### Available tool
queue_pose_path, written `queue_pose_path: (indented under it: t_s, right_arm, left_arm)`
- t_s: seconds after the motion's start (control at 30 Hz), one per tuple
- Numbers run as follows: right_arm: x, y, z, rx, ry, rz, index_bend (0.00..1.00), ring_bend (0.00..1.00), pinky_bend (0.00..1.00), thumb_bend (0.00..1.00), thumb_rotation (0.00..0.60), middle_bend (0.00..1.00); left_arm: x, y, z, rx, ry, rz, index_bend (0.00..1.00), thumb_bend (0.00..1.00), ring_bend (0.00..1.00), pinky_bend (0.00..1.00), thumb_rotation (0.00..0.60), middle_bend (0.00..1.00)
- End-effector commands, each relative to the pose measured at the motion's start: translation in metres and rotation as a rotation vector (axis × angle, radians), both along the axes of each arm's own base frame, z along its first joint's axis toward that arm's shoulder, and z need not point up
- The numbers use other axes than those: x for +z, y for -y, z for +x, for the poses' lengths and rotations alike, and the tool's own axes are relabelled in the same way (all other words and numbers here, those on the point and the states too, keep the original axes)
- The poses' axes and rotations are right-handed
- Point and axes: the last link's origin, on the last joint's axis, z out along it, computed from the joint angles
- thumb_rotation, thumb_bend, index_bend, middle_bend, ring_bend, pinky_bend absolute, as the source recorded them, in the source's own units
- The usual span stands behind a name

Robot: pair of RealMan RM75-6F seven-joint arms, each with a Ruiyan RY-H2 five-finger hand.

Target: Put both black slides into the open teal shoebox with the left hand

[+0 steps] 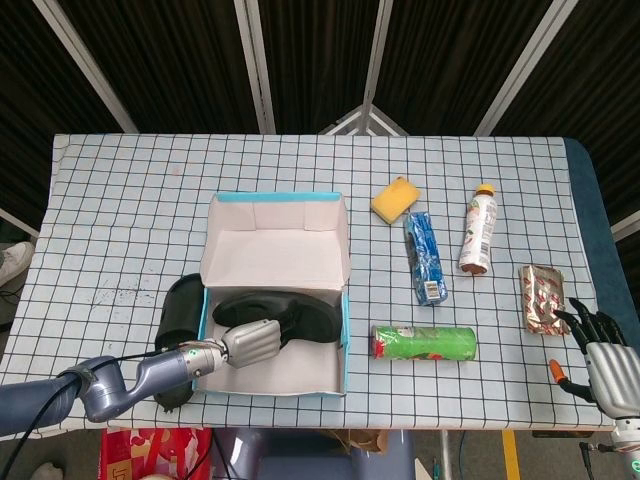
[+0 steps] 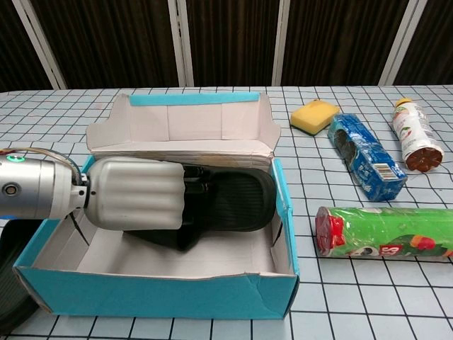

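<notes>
Right now your left robot hand [image 2: 134,193] grips one slide [image 2: 230,200] inside the shoebox [image 2: 156,296], its length running rightward; the other slide [image 1: 180,310] lies just outside, leftward.

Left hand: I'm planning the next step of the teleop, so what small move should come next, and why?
Probably lower and release: the left hand holds one black slide inside the teal shoebox, while the second slide waits on the table left of the box.

1. Green can [image 1: 423,343] lying on its side on the checked table [image 1: 130,200];
2. Blue packet [image 1: 425,257] just behind the can;
3. Yellow sponge [image 1: 395,199] farther behind;
4. Bottle [image 1: 477,230] behind-right of the can;
5. Foil packet [image 1: 542,299] right of the can.
</notes>
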Motion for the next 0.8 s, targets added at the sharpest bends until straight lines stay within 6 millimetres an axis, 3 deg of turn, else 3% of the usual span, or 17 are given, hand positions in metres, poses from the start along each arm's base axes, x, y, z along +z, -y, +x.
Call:
queue_pose_path:
  t_s: [0.03,0.17,0.37,0.53,0.8]
  right_arm:
    - [0.0,0.0,0.0,0.002,-0.001,0.001,0.17,0.13,0.07,0.39,0.6,0.05]
    - [-0.001,0.0,0.001,0.003,-0.001,0.004,0.17,0.13,0.07,0.39,0.6,0.05]
    - [-0.001,0.0,0.001,0.003,-0.001,0.004,0.17,0.13,0.07,0.39,0.6,0.05]
    - [-0.001,0.0,0.001,-0.001,-0.001,0.005,0.17,0.13,0.07,0.39,0.6,0.05]
    - [-0.001,0.001,0.0,-0.005,0.001,0.009,0.17,0.13,0.07,0.39,0.6,0.05]
  left_arm:
    - [0.006,0.001,0.005,-0.002,0.03,0.015,0.4,0.59,0.1,0.19,0.6,0.42]
    - [0.016,0.0,0.01,-0.027,0.06,0.046,0.33,0.56,0.1,0.19,0.6,0.3]
    - [0.028,-0.008,0.018,-0.041,0.124,0.103,0.09,0.46,0.02,0.19,0.6,0.02]
    - [0.03,-0.011,0.022,-0.058,0.143,0.113,0.01,0.39,0.0,0.18,0.6,0.0]
    - [0.036,-0.01,0.038,-0.073,0.227,0.113,0.0,0.36,0.0,0.19,0.6,0.0]
